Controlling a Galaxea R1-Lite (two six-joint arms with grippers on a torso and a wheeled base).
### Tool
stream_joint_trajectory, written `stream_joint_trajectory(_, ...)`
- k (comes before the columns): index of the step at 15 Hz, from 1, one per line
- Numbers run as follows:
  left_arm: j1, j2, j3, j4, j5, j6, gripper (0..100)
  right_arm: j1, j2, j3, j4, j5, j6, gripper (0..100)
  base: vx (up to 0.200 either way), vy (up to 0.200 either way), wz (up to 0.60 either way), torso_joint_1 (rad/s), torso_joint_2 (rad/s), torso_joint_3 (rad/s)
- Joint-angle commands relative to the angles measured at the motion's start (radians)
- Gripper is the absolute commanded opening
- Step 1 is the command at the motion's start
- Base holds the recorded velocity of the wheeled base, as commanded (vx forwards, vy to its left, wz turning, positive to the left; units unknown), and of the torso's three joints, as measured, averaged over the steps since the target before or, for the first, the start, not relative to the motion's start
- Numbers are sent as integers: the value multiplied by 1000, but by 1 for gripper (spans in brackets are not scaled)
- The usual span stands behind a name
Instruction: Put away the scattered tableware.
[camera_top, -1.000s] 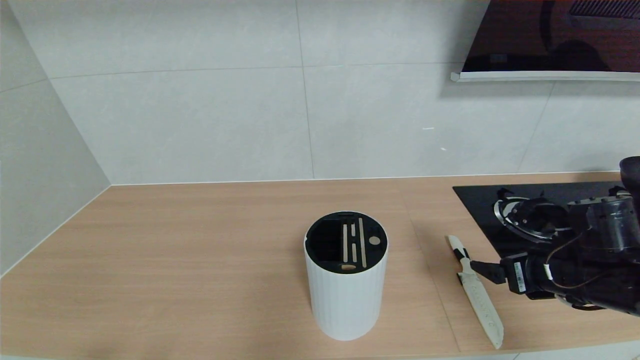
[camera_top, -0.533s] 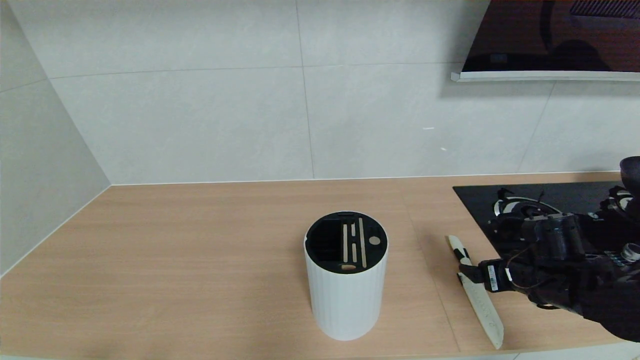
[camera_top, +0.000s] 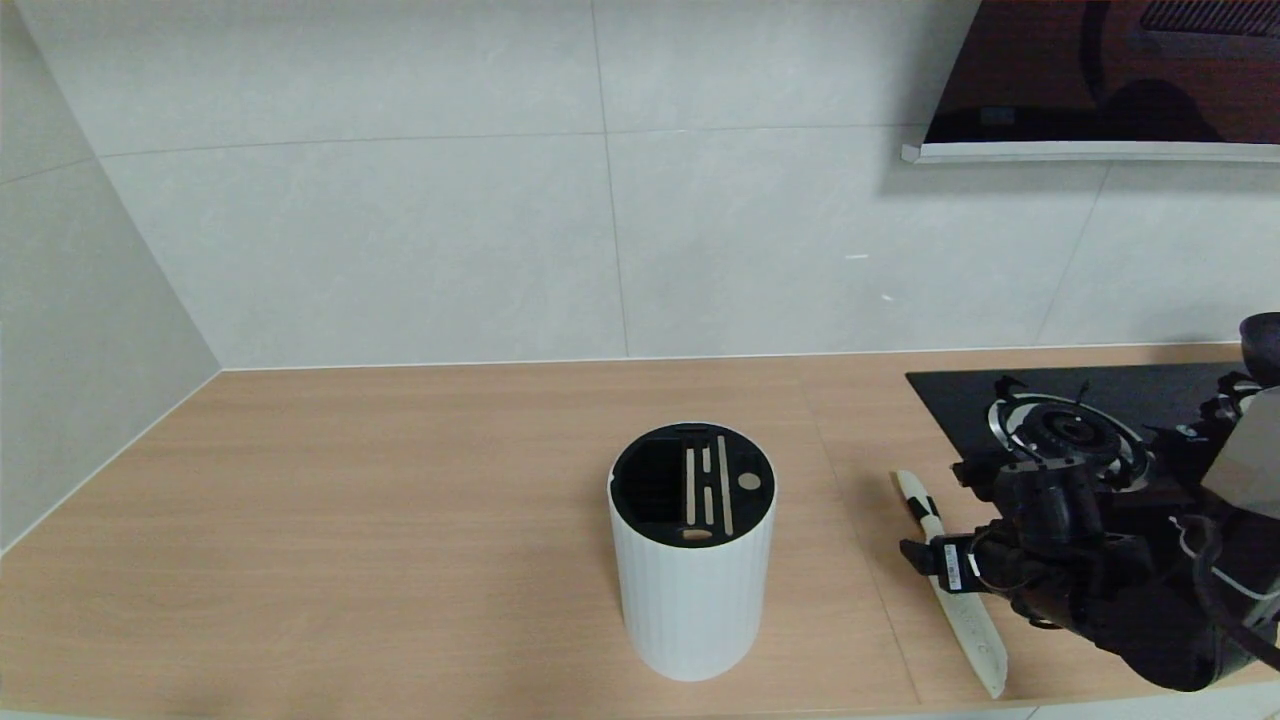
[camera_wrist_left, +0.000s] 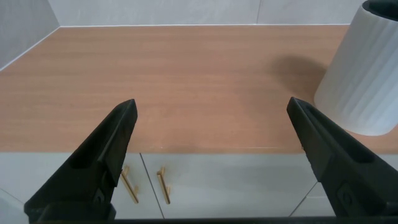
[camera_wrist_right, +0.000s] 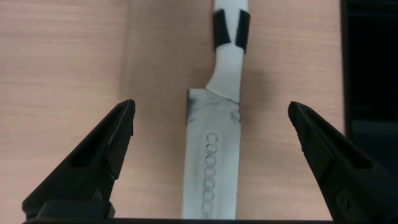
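My right gripper has swung in over the knife, ready for the pick-up.

My right gripper (camera_wrist_right: 210, 107) has moved from beside the hob to above the knife (camera_wrist_right: 211, 155) and now points down at it, fingers spread wide on either side of the blade, touching nothing. I judge the grasp comes next. The knife lies flat on the wood-grain bench (camera_top: 400, 500), its pale marbled blade marked with a row of dimples and its slim white handle carrying a black band. To its left stands the holder (camera_top: 692, 580), a white ribbed cylinder with a black slotted top. The glossy black hob (camera_top: 960, 400) lies beyond. My left gripper (camera_wrist_left: 211, 118) hangs apart at the bench edge.
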Motion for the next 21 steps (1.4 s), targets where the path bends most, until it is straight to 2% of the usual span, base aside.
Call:
stream_joint_trajectory(1,0,2,0,0,0,0,100,-1,61,0,-40,-9,1,100,0,0,0,0,0,0)
stream_joint_trajectory(7,0,2,0,0,0,0,100,-17,107,-3,-111,-13,0,100,0,0,0,0,0,0)
stream_joint_trajectory(21,1,2,0,0,0,0,100,-7,130,-8,-112,-26,0,100,0,0,0,0,0,0)
